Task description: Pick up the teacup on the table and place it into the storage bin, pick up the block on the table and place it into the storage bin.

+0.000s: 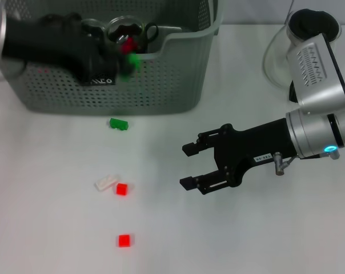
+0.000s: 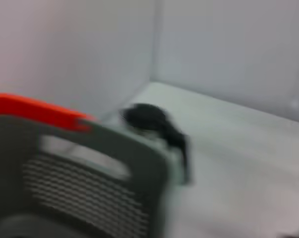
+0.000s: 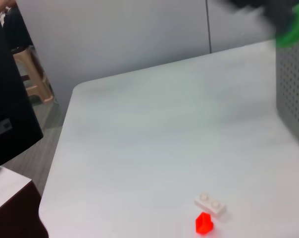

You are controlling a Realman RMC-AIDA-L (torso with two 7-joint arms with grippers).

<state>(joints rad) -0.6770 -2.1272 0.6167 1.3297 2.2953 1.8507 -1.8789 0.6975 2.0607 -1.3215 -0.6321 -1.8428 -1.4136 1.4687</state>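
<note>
Nearest the table's front edge a red block (image 1: 124,240) lies unpicked, while a green block (image 1: 131,59) is held over the storage bin (image 1: 178,68) by the left gripper (image 1: 124,56), seemingly for release, and the right gripper (image 1: 188,166) waits wide-jawed.

One storage bin (image 1: 121,85) stands on the table (image 1: 58,228), where four loose blocks lie: two red (image 1: 121,189) (image 1: 124,240), one green (image 1: 119,123), one white (image 1: 107,182).
</note>
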